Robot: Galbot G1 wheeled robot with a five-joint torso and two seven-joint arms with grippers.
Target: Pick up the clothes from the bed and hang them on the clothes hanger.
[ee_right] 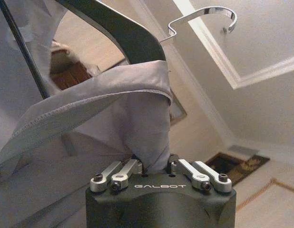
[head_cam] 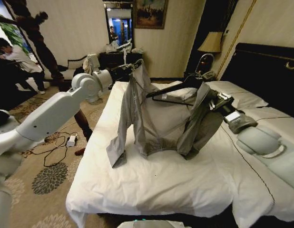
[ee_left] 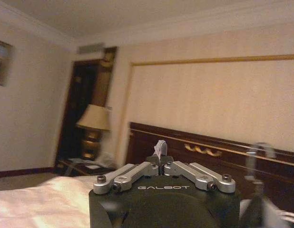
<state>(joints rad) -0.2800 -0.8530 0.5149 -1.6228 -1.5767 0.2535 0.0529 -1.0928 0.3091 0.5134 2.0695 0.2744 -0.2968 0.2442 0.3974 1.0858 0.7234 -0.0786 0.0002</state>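
The right gripper [ee_right: 156, 167] has its fingers [ee_right: 132, 166] clenched on a gathered fold of the light-grey shirt [head_cam: 156, 118], the cloth rising straight out from between them and draping over one sloped arm of the black hanger [head_cam: 173, 92]. The hanger's silver hook [ee_right: 204, 16] curves free above that bunch. Across from it, the left gripper [ee_left: 160, 161] is pinched tight on a small tuft of the same grey cloth, which pokes up between its fingertips [ee_left: 154, 165]. From the head camera the shirt is stretched between the two grippers above the bed [head_cam: 137, 190], its near sleeve and lower hem sagging onto the white duvet. The hanger sits tilted inside the shirt's upper part, nearer the right gripper.
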